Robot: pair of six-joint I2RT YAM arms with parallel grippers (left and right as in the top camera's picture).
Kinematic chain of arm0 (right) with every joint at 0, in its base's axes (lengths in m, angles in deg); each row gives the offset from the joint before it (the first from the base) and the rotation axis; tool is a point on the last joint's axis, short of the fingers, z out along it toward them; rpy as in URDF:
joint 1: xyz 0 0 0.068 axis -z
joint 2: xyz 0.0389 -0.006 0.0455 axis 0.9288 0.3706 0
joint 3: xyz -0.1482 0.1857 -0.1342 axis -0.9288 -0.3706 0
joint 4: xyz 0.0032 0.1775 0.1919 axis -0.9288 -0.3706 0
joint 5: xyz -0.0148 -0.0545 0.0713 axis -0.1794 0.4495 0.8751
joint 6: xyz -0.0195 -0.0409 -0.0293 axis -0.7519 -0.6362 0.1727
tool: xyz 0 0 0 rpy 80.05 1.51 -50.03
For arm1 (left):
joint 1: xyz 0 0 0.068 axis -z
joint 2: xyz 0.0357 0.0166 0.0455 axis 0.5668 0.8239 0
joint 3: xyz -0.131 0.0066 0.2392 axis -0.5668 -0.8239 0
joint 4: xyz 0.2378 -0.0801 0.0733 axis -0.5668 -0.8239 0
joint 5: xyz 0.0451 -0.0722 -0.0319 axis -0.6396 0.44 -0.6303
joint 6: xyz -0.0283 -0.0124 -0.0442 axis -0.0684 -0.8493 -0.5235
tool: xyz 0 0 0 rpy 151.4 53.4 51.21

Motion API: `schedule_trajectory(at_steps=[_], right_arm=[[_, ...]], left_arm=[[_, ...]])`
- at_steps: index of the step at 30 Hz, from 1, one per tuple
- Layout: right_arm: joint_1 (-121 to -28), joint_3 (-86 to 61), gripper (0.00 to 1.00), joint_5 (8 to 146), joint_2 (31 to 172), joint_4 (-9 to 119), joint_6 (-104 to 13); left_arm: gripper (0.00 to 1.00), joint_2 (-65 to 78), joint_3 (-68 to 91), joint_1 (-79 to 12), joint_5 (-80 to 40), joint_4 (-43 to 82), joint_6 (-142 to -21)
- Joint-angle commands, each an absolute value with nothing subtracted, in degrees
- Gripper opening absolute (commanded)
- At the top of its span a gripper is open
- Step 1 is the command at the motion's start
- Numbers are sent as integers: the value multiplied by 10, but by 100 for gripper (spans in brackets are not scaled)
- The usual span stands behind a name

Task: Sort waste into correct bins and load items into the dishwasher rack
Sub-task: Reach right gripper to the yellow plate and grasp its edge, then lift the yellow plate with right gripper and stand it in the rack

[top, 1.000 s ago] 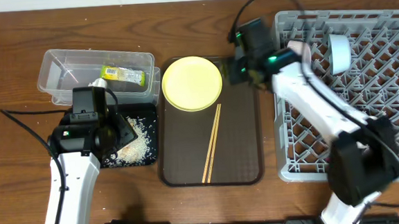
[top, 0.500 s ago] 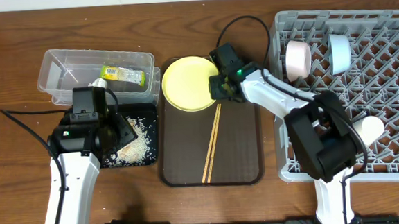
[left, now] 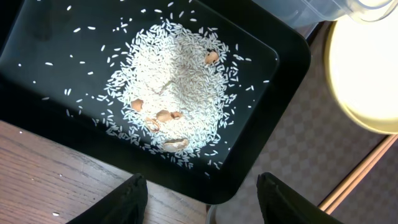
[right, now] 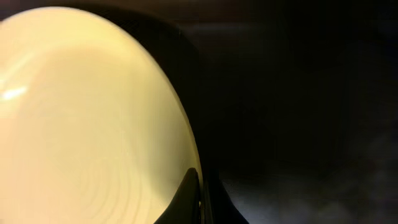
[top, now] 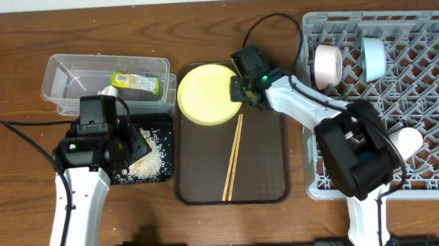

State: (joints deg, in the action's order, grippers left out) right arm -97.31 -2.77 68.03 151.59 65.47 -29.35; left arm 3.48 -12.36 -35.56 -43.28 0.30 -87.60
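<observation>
White shells over black joints clad the left arm (top: 75, 204) and right arm (top: 318, 109); green lights (top: 262, 78) dot both wrists; the left tool (left: 202, 196) has black fingers (left: 121, 202).

In the overhead view the right gripper (top: 240, 91) sits at the right rim of the yellow plate (top: 206, 93). Its fingertips are hidden beneath the wrist housing, but they clasp the rim. The right wrist view is largely black: the plate runs off the left and bottom edges, and both dark fingertips show, closed on its rim. The left arm covers part of the black tray (top: 163, 134). The dishwasher rack (top: 433, 125) is cut by the right edge. In the left wrist view, the left gripper (left: 205, 205) is cropped at the bottom edge.
</observation>
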Motion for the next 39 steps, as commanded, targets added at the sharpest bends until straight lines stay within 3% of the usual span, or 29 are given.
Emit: schedule_trajectory(at_steps=[1,20,27,39], right_arm=[[-951,-25,1,671,1441,652,-328],[-792,-25,1,370,1119,465,-557],[-756,-25,1,262,1103,378,-651],[-753,-27,1,239,1104,251,-666]], left_arm=[[60,34,-126,-358,-435,1,-881],[60,34,-126,-358,-436,1,-881],[60,34,-126,-358,-436,1,-881],[60,34,-126,-358,-436,1,-881]])
